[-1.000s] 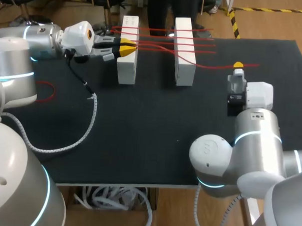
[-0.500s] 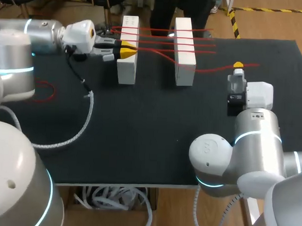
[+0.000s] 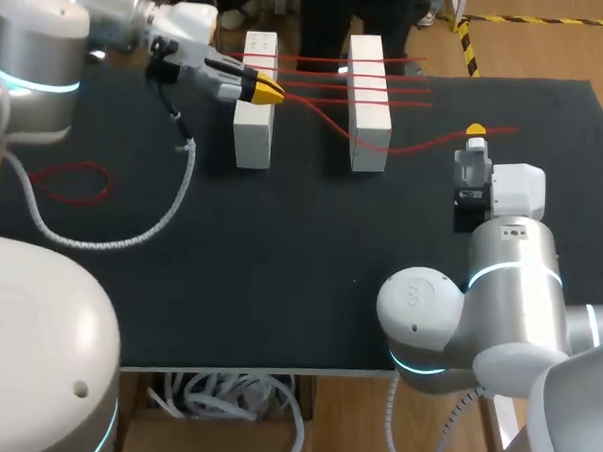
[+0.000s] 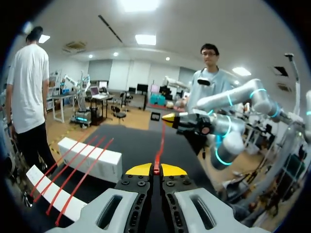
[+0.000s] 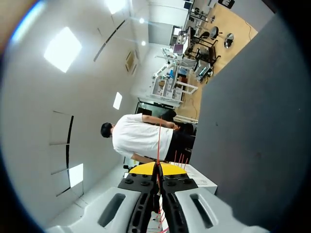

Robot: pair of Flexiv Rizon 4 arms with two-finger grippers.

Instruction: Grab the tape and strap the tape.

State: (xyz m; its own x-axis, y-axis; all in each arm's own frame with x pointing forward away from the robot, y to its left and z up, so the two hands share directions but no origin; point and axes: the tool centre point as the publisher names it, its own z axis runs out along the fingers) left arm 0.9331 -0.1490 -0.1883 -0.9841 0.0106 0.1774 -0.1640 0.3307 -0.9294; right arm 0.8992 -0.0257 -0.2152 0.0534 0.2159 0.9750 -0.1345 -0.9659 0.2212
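Tape [image 3: 425, 141], a thin red strand, crosses a white rectangular block [image 3: 369, 99].

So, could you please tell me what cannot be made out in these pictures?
- Head view: how the right gripper pinches the red tape, covered by its yellow tip.
- Right wrist view: the white blocks, mostly behind that gripper.
- Left wrist view: the nearer white block, cut off by the left gripper.

Open mat [image 3: 281, 245]; white blocks [image 3: 252, 139] at rear

readable text: none | labels: none | numbers: none | signs: none
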